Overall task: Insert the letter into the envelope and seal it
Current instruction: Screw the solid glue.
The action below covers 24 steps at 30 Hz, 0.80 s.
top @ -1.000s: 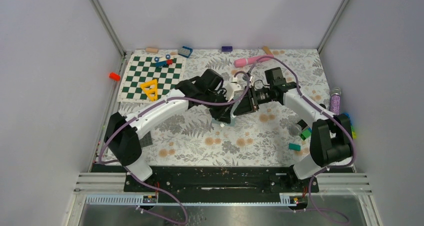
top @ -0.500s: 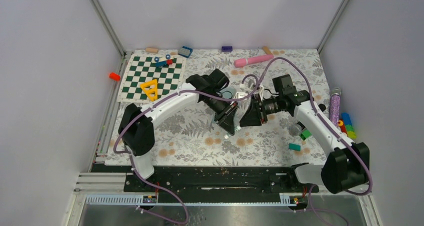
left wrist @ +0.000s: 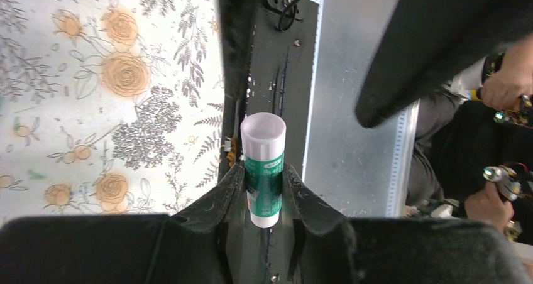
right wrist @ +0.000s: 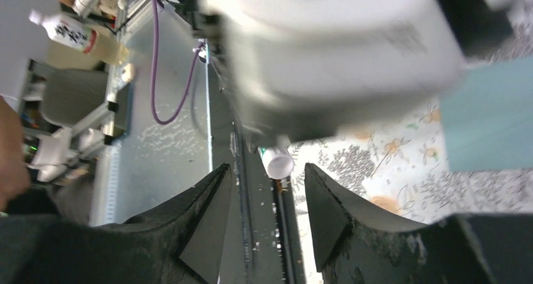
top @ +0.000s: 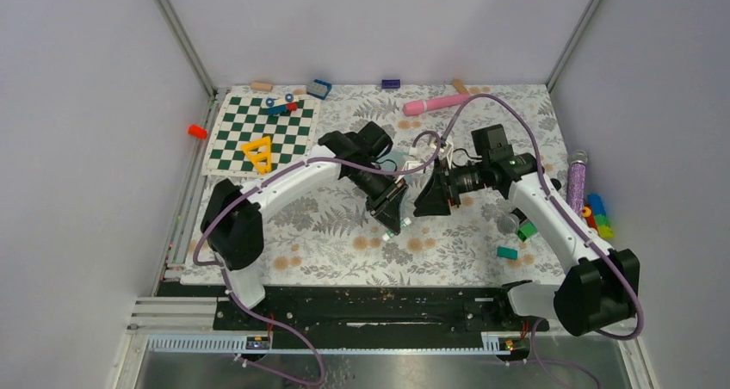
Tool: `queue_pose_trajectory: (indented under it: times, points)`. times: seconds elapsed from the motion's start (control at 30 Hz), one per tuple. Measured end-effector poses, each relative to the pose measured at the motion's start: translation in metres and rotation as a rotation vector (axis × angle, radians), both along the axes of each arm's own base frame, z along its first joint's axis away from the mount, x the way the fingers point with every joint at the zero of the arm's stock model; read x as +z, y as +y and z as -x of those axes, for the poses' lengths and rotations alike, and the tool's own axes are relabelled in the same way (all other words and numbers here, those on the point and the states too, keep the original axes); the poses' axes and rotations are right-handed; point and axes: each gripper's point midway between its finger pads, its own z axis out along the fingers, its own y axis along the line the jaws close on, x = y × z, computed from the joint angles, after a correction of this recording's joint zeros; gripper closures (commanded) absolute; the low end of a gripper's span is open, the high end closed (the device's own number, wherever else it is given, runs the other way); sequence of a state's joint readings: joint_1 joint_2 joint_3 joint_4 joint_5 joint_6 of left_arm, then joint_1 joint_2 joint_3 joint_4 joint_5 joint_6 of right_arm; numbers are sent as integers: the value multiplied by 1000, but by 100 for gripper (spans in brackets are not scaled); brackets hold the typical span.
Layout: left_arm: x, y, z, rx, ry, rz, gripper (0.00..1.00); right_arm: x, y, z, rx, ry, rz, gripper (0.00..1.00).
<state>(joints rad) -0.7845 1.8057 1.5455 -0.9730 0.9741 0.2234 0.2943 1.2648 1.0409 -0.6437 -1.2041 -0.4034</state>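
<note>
My left gripper (left wrist: 264,169) (top: 394,219) is shut on a green-and-white glue stick (left wrist: 263,139), whose white end pokes out past the fingertips. Just to its right my right gripper (right wrist: 267,171) (top: 424,205) faces it with jaws open and nothing between them. The stick's white end (right wrist: 278,163) shows just beyond those jaws. Both grippers hang above the floral cloth in mid-table. A corner of the grey-teal envelope (right wrist: 487,117) (top: 396,159) shows behind them, mostly covered by the arms. The letter is hidden.
A green-and-white chequered board (top: 284,131) with a yellow triangle (top: 258,154) lies at the back left. A pink tube (top: 435,104) lies at the back. A purple bottle (top: 577,174) and coloured blocks (top: 598,217) sit at the right; a teal block (top: 507,252) lies near the front right.
Both grippers came toward the near side of the table over the last second. The right gripper's jaws have spread apart beside the glue stick. The left still grips the stick.
</note>
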Motion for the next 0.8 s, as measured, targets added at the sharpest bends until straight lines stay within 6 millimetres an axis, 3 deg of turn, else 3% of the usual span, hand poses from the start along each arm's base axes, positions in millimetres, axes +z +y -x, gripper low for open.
queue_pose_trajectory:
  times: [0.27, 0.47, 0.8]
  points:
    - [16, 1, -10, 53, -102, 28, 98, -13, 2, -6, -77, 219, 56, 46]
    - [14, 1, -11, 60, -107, 24, 99, -15, 8, -8, -81, 259, 56, 48]
    - [9, 1, -14, 79, -109, 6, 99, -24, 18, 9, -27, 284, 75, 52]
